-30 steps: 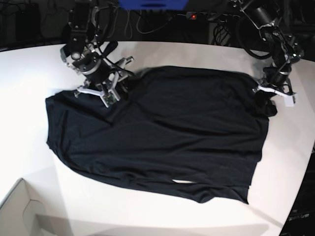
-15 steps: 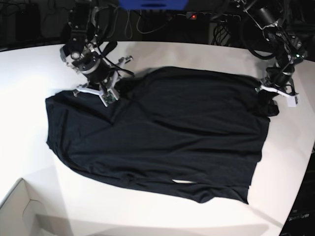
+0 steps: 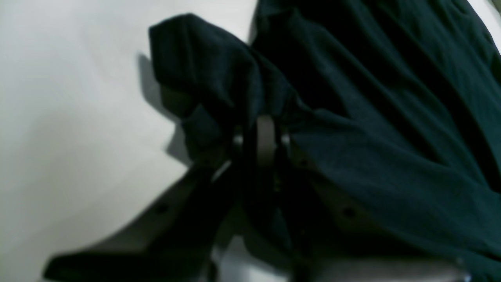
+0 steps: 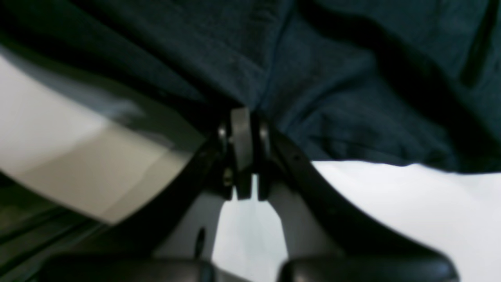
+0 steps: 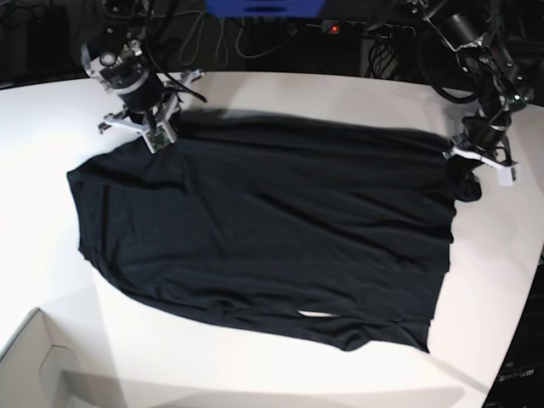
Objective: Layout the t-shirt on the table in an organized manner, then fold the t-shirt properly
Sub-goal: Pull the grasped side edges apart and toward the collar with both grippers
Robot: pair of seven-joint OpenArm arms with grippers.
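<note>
The black t-shirt (image 5: 263, 229) lies spread across the white table (image 5: 51, 255), pulled taut along its far edge. My right gripper (image 5: 157, 136), at the base view's upper left, is shut on the shirt's far-left corner; in its wrist view the gripper (image 4: 242, 129) pinches dark t-shirt (image 4: 332, 78) fabric above the table (image 4: 391, 207). My left gripper (image 5: 467, 163), at the base view's right edge, is shut on the far-right corner. Its wrist view shows the gripper (image 3: 266, 133) clamping a bunched fold of t-shirt (image 3: 219, 78) over the table (image 3: 70, 117).
A pale cardboard box corner (image 5: 38, 370) juts in at the lower left. Cables and dark equipment (image 5: 280, 34) line the far side behind the table. The table's curved edge (image 5: 520, 323) runs down the right side.
My right gripper closed on the shirt and pulled its corner up and to the left, stretching the far edge straight. The left gripper stayed almost in place, still gripping.
</note>
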